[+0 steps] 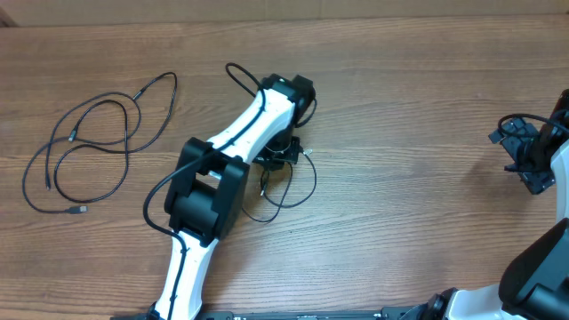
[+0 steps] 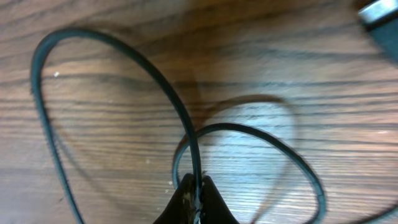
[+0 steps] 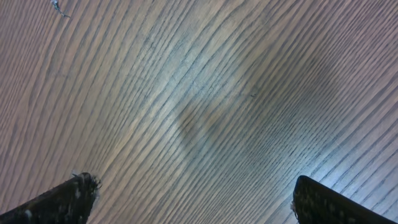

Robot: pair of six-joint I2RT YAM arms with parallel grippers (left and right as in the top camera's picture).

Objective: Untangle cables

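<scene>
At the left, one cable lies in loose loops on the table, well apart from both arms. We judge it safe unless the other cord gets dragged across it.

In the middle, the left claw is pressed together on a second cable, pinching it just where two of its loops meet. That is where we see the main risk. If both strands sit between the fingers, a pull could draw the loops tight into a knot instead of opening them. The cord is thin and held only at the fingertips, so a quick lift could also let it slip free. Its plug lies near and might catch on a loop.

At the far right, the right claw hangs spread and empty over bare wood. Nothing pins the middle cord, so we expect any pull to drag the whole of it.
</scene>
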